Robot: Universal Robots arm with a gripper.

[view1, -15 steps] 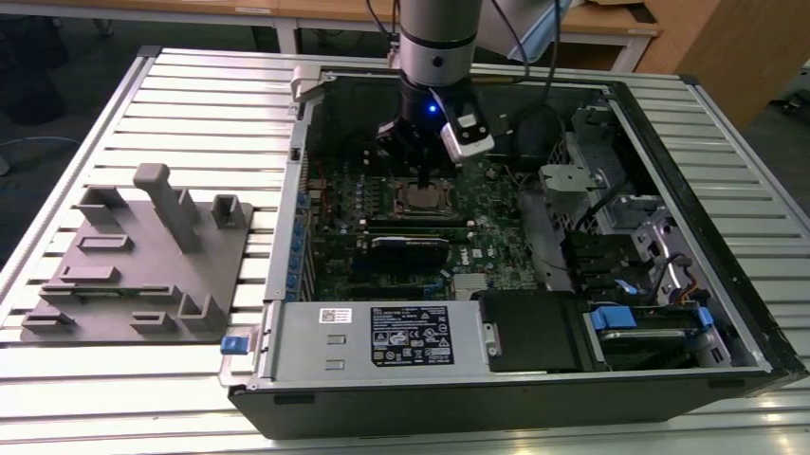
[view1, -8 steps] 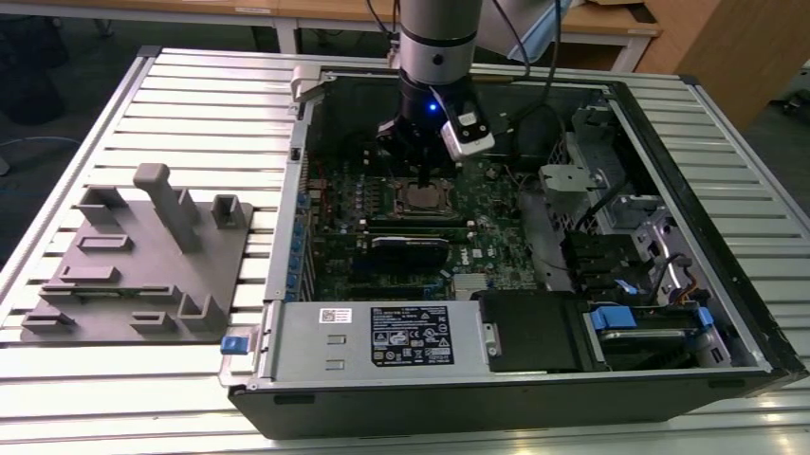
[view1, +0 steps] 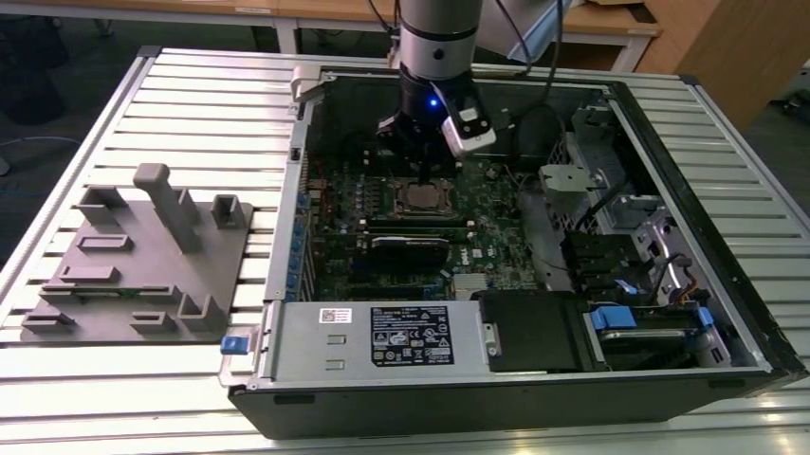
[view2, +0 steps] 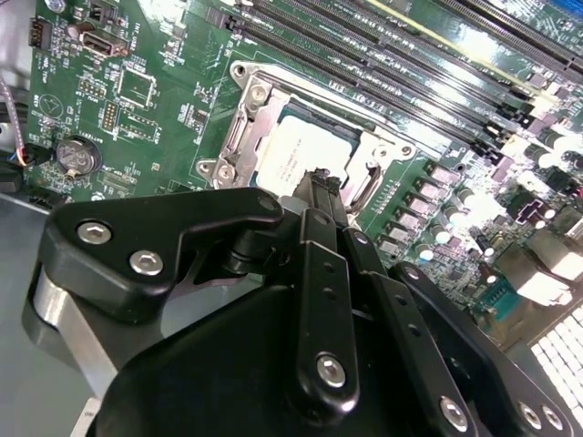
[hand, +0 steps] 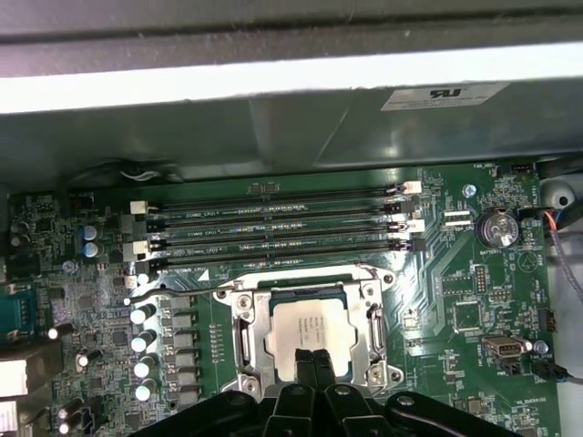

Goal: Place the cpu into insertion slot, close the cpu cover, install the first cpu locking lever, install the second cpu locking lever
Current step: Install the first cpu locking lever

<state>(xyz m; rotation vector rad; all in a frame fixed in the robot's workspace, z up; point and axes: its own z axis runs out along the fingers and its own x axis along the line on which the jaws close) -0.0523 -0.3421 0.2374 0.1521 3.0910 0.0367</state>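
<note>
The cpu [hand: 310, 330] lies flat in the insertion slot [view1: 400, 201] on the green board, its pale metal top showing. The silver cpu cover [hand: 244, 330] lies down around it, framing the chip through its window. My gripper [hand: 312, 359] hangs right over the far edge of the socket in the exterior view, its two black fingers [view2: 321, 196] pressed together and shut, with nothing seen between them. In the second wrist view the tips stand at the edge of the cpu [view2: 296, 150], beside the cover [view2: 239, 127]. A thin silver lever rod [hand: 273, 271] runs along the socket's right side in the first wrist view.
Four long black memory slots [hand: 273, 228] run beside the socket. The open computer case [view1: 708, 142] walls in the board, with a drive cage and cables at the exterior view's right. A grey fixture plate [view1: 139, 256] sits on the slatted table at the exterior view's left.
</note>
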